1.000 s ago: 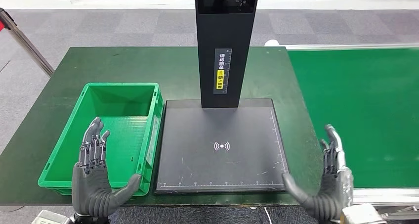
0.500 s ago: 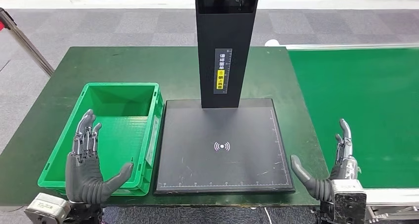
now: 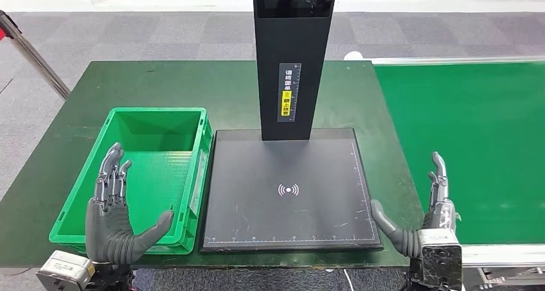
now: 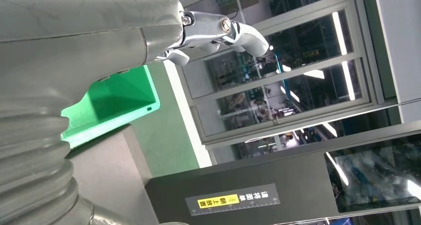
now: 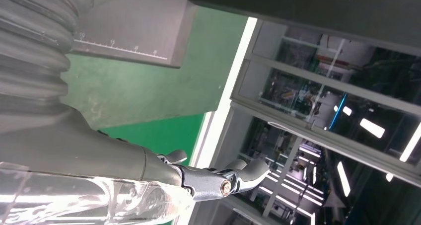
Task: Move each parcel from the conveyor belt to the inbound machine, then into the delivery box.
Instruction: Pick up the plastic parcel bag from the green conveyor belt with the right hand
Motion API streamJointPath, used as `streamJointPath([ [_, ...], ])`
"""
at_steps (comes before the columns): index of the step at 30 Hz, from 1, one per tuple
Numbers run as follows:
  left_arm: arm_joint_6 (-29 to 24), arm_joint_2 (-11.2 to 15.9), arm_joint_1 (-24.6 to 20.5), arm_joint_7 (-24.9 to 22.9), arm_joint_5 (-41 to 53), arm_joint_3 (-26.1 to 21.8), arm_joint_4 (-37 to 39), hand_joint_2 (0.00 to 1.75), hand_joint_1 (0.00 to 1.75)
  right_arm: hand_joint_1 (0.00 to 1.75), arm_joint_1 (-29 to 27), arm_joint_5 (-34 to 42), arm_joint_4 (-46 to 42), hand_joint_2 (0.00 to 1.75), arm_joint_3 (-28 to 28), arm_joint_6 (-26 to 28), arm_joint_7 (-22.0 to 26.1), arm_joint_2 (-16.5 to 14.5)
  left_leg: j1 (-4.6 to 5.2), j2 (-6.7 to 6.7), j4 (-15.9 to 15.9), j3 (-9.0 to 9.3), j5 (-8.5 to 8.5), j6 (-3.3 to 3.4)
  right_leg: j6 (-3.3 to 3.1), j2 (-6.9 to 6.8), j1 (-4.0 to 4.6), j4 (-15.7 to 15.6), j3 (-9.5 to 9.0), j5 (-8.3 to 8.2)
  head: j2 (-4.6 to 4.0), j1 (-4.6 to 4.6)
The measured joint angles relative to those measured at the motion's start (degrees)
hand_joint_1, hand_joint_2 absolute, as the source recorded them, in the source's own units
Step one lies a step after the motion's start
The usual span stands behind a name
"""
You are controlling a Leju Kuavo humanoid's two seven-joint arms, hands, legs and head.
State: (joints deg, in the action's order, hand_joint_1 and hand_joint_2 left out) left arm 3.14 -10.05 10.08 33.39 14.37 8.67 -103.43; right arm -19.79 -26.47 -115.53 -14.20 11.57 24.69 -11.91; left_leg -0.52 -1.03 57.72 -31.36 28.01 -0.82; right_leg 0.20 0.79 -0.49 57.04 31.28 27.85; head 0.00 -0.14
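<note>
Fingers on my left hand [image 3: 114, 223] and right hand [image 3: 429, 221] spread wide and hold nothing, so I might bump the green box [image 3: 190, 120] at lower left.

A: Any writing to read here?

B: There is a narrow label [image 3: 290, 90] on the front of the black column [image 3: 292, 60] of the inbound machine. It carries Chinese characters in white on black, running top to bottom, then a yellow patch with dark characters. They are too small for me to read with certainty.

A: Anything on the flat part?

B: The black scanning plate [image 3: 290, 191] bears a white wireless symbol [image 3: 288, 189] at its middle, a dot with arcs either side. Ruler tick marks run along its near edge and its right edge; the tiny figures beside them are illegible.

A: And from the wrist?

B: The left wrist view shows the same label [image 4: 232, 200], turned and no clearer.
</note>
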Motion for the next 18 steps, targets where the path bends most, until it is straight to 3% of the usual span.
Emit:
streamJointPath([
  [18,-0.52,0.0,0.53,-0.12,-0.27,-0.88,-0.67,1.75,0.0,0.0,2.37,-0.21,2.4,1.75,1.72,1.14,-1.22,0.37,0.0,-0.02,0.0,-0.01,0.0,0.0,0.0,-0.02,0.0,0.0,0.0,0.0,0.0,0.01],
])
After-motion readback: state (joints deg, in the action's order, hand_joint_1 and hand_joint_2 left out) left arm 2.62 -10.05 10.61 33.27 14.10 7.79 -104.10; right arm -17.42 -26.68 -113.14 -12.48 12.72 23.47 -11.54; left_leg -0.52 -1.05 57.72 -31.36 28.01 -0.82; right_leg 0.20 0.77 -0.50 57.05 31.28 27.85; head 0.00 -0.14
